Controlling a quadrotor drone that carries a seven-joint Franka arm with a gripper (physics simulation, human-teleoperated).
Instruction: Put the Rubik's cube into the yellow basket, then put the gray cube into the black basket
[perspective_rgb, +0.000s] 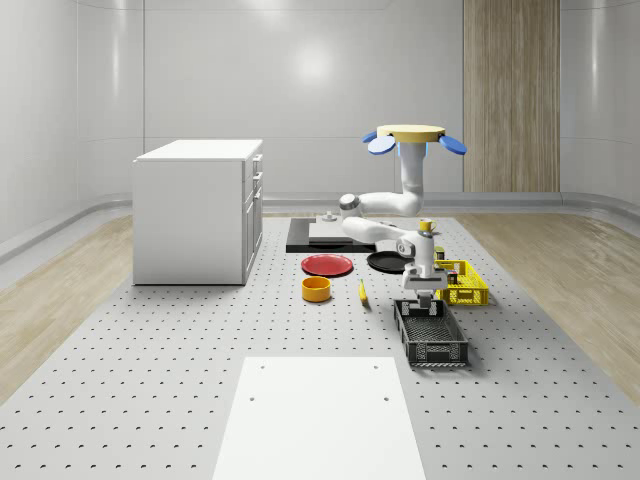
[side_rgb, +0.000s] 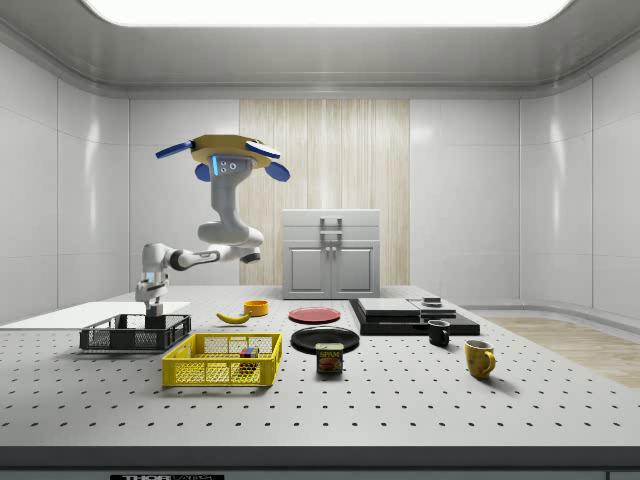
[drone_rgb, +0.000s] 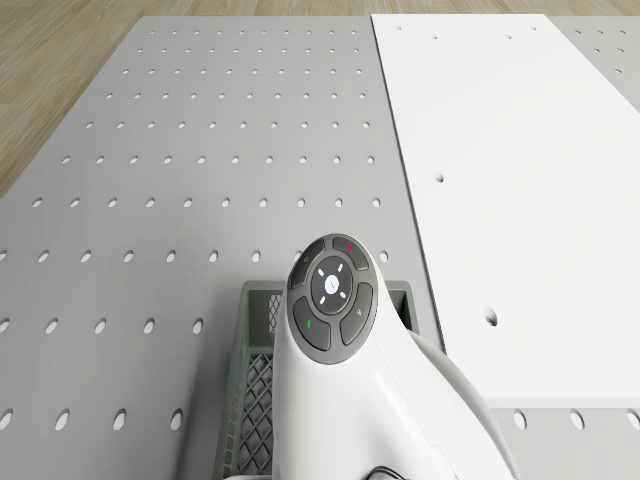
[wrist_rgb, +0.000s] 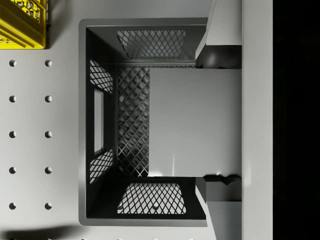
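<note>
The drone (side_rgb: 222, 152) is being held in a hover above the table, beside the baskets, with the arm (perspective_rgb: 385, 215) folded down and out so that the gripper (perspective_rgb: 423, 303) is being pointed straight down into the black basket (perspective_rgb: 432, 338). In the side view the gripper (side_rgb: 154, 312) is being kept just at the basket's rim (side_rgb: 135, 334), at the end nearer the yellow basket (side_rgb: 222, 361).

In the wrist view the gray cube (wrist_rgb: 195, 122) is being pinched between the two fingers (wrist_rgb: 220, 47), which are closed against its opposite faces; it is directly under the palm, inside the walls of the black basket (wrist_rgb: 102, 122). It is being shown as a plain, flat gray block with sharp edges and no markings. Whether it is touching the mesh floor cannot be told.

The hold seems to be kept so the cube can be let go centred and low, probably to avoid a bounce off the mesh walls.

A small multicoloured block, taken to be the Rubik's cube (side_rgb: 247, 353), is lying inside the yellow basket, off to the gripper's side, so the first half of the task is being judged as done. Release is judged the step in hand.
</note>
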